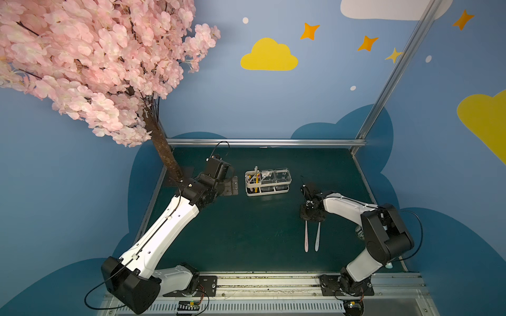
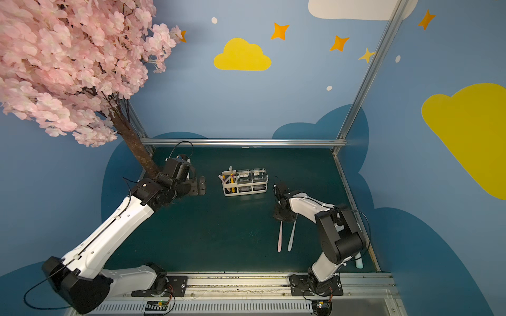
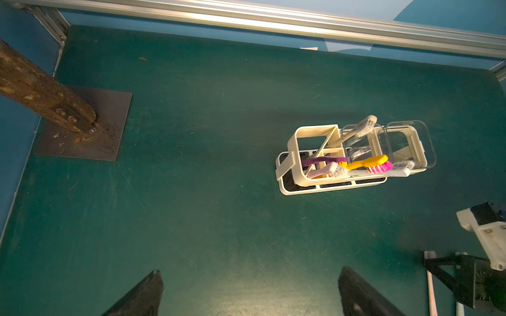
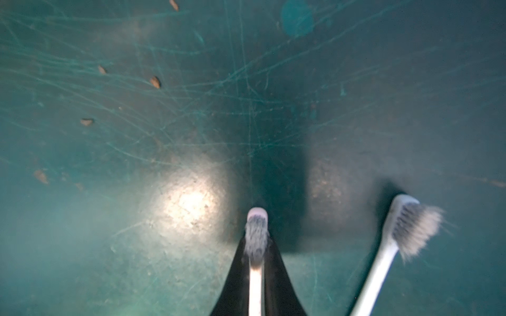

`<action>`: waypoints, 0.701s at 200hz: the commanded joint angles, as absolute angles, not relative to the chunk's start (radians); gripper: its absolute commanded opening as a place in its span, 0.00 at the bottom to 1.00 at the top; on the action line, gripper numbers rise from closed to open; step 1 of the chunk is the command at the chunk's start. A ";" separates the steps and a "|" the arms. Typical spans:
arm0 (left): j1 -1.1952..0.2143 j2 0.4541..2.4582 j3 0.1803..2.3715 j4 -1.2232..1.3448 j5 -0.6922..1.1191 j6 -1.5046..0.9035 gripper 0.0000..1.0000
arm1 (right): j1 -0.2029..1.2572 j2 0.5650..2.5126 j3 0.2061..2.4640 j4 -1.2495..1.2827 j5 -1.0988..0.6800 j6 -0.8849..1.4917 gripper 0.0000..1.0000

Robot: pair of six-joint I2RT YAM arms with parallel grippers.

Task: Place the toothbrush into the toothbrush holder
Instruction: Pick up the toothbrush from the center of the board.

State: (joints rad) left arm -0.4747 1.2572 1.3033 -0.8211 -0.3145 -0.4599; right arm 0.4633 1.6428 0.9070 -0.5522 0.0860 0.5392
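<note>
The white toothbrush holder [image 1: 267,193] [image 2: 244,194] [image 3: 294,147] stands mid-table with two clear cups and several brushes in its slot section. Two toothbrushes lie side by side on the green mat to its front right: a pink one [image 1: 306,238] [image 2: 279,236] and a pale one [image 1: 317,236] [image 2: 291,235] [image 4: 383,260]. My right gripper [image 1: 308,217] [image 4: 256,243] points down over their heads. In the right wrist view it is shut on the pink toothbrush [image 4: 255,284] just behind the bristles. My left gripper [image 1: 230,186] [image 3: 249,270] hangs open and empty, left of the holder.
A tree trunk [image 1: 167,153] on a metal plate [image 3: 90,128] stands at the back left corner. An aluminium rail [image 1: 265,142] runs along the table's back edge. A pale tube [image 2: 358,261] lies at the front right edge behind my right arm.
</note>
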 commanded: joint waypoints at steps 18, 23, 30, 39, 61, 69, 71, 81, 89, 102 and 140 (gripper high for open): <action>-0.469 1.254 1.289 -0.806 -0.280 -0.456 1.00 | 0.462 1.616 0.934 -0.480 0.007 0.505 0.00; -0.470 1.252 1.287 -0.803 -0.275 -0.454 1.00 | 0.463 1.613 0.941 -0.480 0.001 0.500 0.00; -0.470 1.249 1.282 -0.796 -0.268 -0.454 1.00 | 0.462 1.611 0.953 -0.481 -0.001 0.493 0.00; -0.469 1.249 1.277 -0.789 -0.257 -0.455 1.00 | 0.463 1.612 0.968 -0.488 -0.004 0.489 0.00; -0.473 1.250 1.270 -0.775 -0.227 -0.454 1.00 | 0.462 1.607 0.997 -0.494 -0.017 0.480 0.00; -0.473 1.248 1.267 -0.771 -0.223 -0.453 1.00 | 0.462 1.602 1.001 -0.492 -0.020 0.480 0.00; -0.474 1.249 1.267 -0.770 -0.221 -0.453 1.00 | 0.462 1.602 1.001 -0.493 -0.020 0.480 0.00; -0.474 1.251 1.267 -0.769 -0.219 -0.453 1.00 | 0.465 1.597 1.005 -0.495 -0.020 0.482 0.00; -0.475 1.250 1.267 -0.769 -0.219 -0.453 1.00 | 0.463 1.593 1.005 -0.494 -0.023 0.482 0.00; -0.476 1.248 1.267 -0.769 -0.219 -0.453 1.00 | 0.464 1.585 1.001 -0.490 -0.032 0.480 0.00; -0.480 1.246 1.262 -0.764 -0.212 -0.454 1.00 | 0.463 1.536 0.978 -0.470 -0.043 0.475 0.00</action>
State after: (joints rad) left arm -0.4740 1.2575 1.2675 -0.7765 -0.2283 -0.4580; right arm 0.4625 1.5959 0.9840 -0.4843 -0.0280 0.4889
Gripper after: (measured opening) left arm 0.996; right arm 0.108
